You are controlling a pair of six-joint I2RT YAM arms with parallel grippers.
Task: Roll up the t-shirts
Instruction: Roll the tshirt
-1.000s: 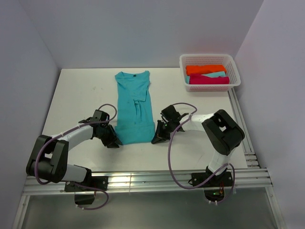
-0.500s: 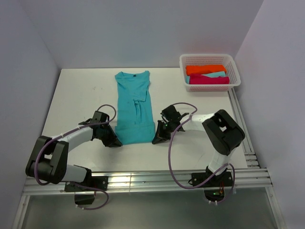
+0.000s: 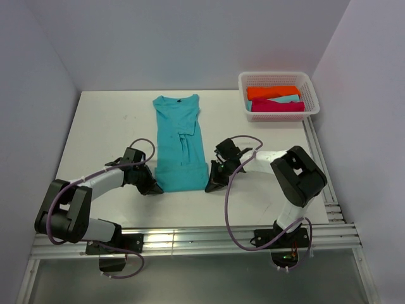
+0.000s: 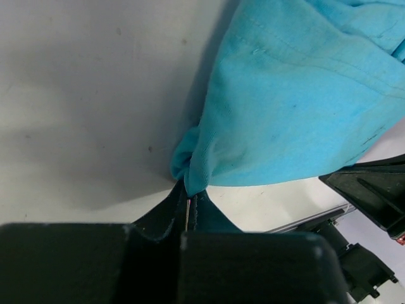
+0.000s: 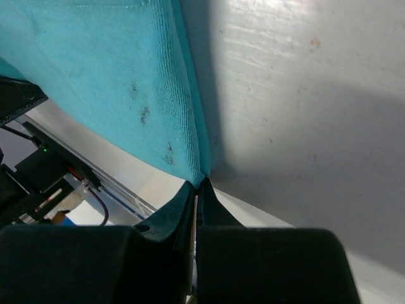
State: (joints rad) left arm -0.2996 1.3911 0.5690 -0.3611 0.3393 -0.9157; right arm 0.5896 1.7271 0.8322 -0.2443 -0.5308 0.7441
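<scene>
A turquoise t-shirt [image 3: 179,140] lies folded into a long strip down the middle of the table, collar at the far end. My left gripper [image 3: 154,187] is shut on its near left hem corner, and the pinched cloth [image 4: 190,171] bunches above the fingertips. On the other side my right gripper [image 3: 209,185] is shut on the near right hem corner [image 5: 196,166]. Both grippers sit low at the table. Folded orange [image 3: 273,92], pale turquoise [image 3: 283,99] and magenta [image 3: 276,106] t-shirts lie in the basket.
The white lattice basket [image 3: 278,78] stands at the far right corner of the table. A metal rail [image 3: 320,166] runs along the table's right edge, and another frame rail [image 3: 190,237] crosses the near edge by the arm bases.
The left gripper has closed on the shirt's near left hem corner. The right gripper stayed shut on the right corner, and the hem has shifted slightly.
</scene>
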